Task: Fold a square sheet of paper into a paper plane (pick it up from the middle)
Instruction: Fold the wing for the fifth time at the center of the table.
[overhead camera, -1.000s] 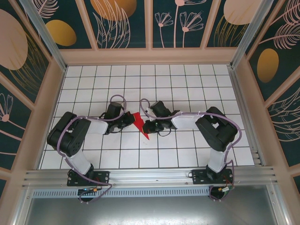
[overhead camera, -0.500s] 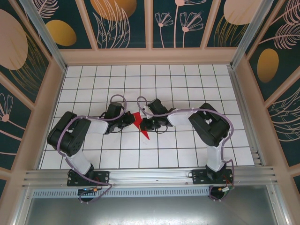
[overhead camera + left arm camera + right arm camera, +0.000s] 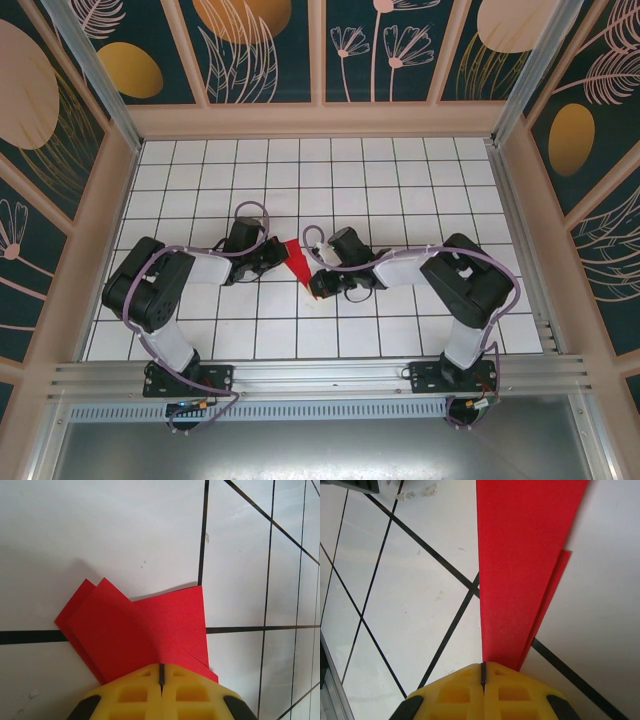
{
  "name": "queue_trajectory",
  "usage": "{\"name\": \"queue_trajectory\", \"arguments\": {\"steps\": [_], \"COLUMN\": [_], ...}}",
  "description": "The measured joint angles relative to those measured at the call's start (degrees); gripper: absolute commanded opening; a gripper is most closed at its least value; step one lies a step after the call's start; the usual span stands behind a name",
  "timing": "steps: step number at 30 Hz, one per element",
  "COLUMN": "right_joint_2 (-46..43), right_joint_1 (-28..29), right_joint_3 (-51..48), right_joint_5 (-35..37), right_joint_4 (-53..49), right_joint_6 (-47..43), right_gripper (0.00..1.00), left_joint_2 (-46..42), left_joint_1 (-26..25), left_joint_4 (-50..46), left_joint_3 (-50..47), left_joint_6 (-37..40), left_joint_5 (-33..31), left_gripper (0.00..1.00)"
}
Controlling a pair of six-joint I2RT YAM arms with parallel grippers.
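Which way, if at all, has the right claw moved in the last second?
Yes. In the top view the right claw has shifted toward the near rail, along the folded red paper toward its tip.

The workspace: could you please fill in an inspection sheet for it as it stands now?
Surface: white tiled table, black grid lines.
Job's things: folded red paper, pointed at its near end.
Clutter: small white flecks.
Jaws: left jaws shut on the paper's wide end; right jaws shut on its narrow end.
Cables: purple cables looped along the left arm and right arm.
Surroundings: floral wall panels; metal rail at near edge.
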Motion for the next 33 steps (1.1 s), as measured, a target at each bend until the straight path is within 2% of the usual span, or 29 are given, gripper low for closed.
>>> {"name": "queue_trajectory", "arguments": {"steps": [8, 13, 18, 24, 33], "right_joint_2": [-0.48, 4.07, 7.45, 6.25, -3.54], "right_joint_1": [0.68, 0.68, 0.68, 0.68, 0.68], "right_joint_3": [3.63, 10.32, 10.88, 7.04, -6.14], "right_joint_5": [2.95, 3.65, 3.37, 3.06, 1.95], "right_joint_4": [-2.08, -0.09, 0.15, 3.08, 5.38], "right_joint_6": [2.32, 3.78, 3.98, 3.54, 3.28], "right_gripper": [0.00, 0.00, 0.00, 0.00, 0.00], "left_joint_2": [0.02, 0.13, 0.24, 0.22, 0.24], "left_joint_1": [0.00, 0.00, 0.00, 0.00, 0.00], "left_joint_4": [0.31, 0.68, 1.14, 1.20, 1.20], "left_joint_3": [0.00, -0.09, -0.24, -0.28, -0.26], "left_joint_6": [0.00, 0.00, -0.20, -0.44, -0.48], "left_joint_5": [0.15, 0.28, 0.33, 0.22, 0.15], "left_gripper": [0.00, 0.00, 0.00, 0.00, 0.00]}}
